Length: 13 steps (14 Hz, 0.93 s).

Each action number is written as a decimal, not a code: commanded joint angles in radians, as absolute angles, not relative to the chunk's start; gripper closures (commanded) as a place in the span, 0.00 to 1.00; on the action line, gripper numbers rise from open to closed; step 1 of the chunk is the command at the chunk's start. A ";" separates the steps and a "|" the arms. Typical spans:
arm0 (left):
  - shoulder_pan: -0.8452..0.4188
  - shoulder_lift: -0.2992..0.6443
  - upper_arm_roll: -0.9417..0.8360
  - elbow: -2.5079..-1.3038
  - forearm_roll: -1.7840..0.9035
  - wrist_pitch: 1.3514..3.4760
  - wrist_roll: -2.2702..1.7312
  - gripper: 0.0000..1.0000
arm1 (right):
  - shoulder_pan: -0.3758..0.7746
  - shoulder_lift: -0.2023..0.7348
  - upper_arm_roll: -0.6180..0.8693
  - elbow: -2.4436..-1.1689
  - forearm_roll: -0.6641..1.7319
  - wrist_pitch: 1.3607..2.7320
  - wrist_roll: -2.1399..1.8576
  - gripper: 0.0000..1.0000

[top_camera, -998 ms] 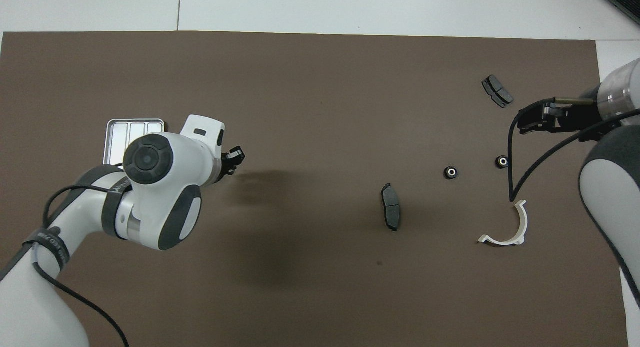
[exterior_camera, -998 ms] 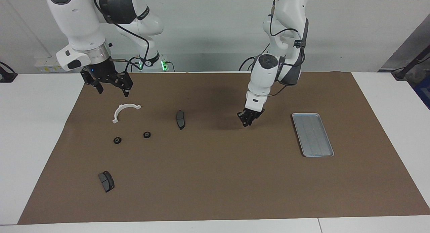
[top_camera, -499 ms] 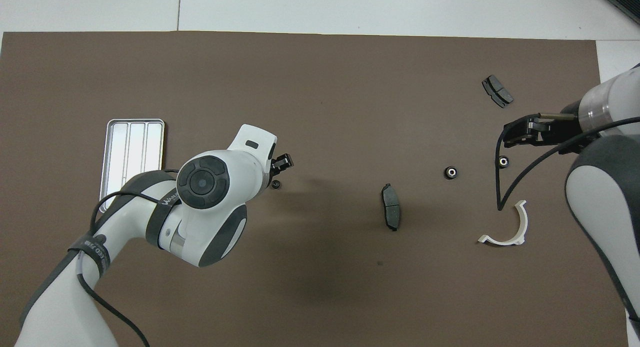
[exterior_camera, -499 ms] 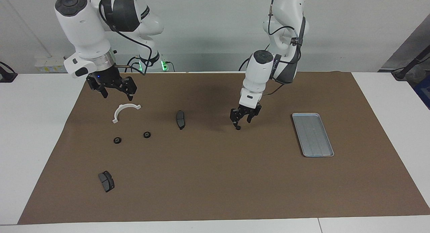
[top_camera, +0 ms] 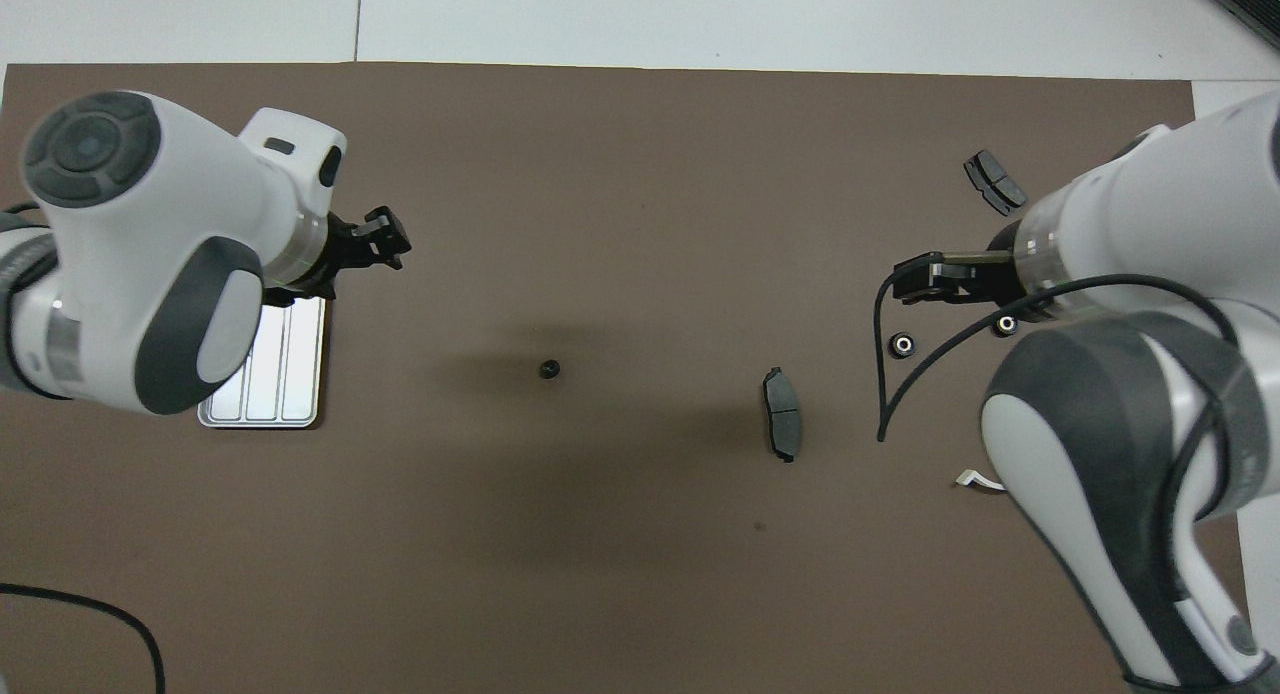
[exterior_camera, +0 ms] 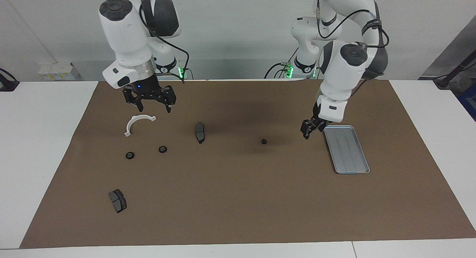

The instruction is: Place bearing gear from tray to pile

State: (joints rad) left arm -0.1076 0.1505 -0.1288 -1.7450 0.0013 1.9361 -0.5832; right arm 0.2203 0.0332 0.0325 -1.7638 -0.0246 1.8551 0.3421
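Your bearing gear [exterior_camera: 263,141] now lies loose on the brown mat [exterior_camera: 238,213] at mid-frame of the facing view, between the tray [exterior_camera: 357,168] and the pile's nearest brake pad [exterior_camera: 199,132]. A second ago the left gripper [exterior_camera: 309,129] carried it; it has since let go and pulled back beside the tray's upper corner, fingers apart, empty. So the gear is off the tray but short of the pile. The right gripper [exterior_camera: 151,103] hangs open above the mat near the two black rings. Overhead, the left arm covers much of the tray and the right arm most of the bracket; the facing view shows both whole.
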 commanded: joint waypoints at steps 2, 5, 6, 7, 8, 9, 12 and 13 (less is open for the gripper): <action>0.004 0.085 -0.137 -1.724 -0.003 1.803 -0.401 0.27 | 0.348 0.127 0.028 -1.789 -0.009 1.997 0.512 0.00; 0.026 0.034 -0.133 -1.698 0.003 1.706 -0.293 0.32 | 0.435 0.218 0.028 -1.784 -0.009 2.123 0.615 0.00; 0.035 0.029 -0.133 -1.677 0.003 1.675 -0.258 0.32 | 0.461 0.238 0.028 -1.781 -0.009 2.153 0.635 0.00; 0.044 0.029 -0.132 -1.646 0.005 1.636 -0.246 0.32 | 0.489 0.264 0.028 -1.770 -0.009 2.176 0.658 0.00; 0.043 0.031 -0.133 -1.616 0.005 1.605 -0.244 0.32 | 0.523 0.297 0.028 -1.747 -0.011 2.193 0.690 0.00; 0.043 0.031 -0.133 -1.605 0.009 1.589 -0.242 0.32 | 0.543 0.320 0.028 -1.737 -0.011 2.215 0.707 0.00; 0.041 0.022 -0.138 -1.618 0.020 1.604 -0.232 0.31 | 0.621 0.397 0.029 -1.709 -0.026 2.279 0.776 0.00; 0.043 0.018 -0.138 -1.627 0.018 1.615 -0.198 0.30 | 0.635 0.435 0.029 -1.675 -0.028 2.284 0.791 0.00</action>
State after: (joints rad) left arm 0.0310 0.0232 -0.1287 -1.6211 0.0074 1.6134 -0.2443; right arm 0.6070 0.3556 0.0331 -1.7487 -0.0247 2.2632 0.7507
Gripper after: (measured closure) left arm 0.304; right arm 0.000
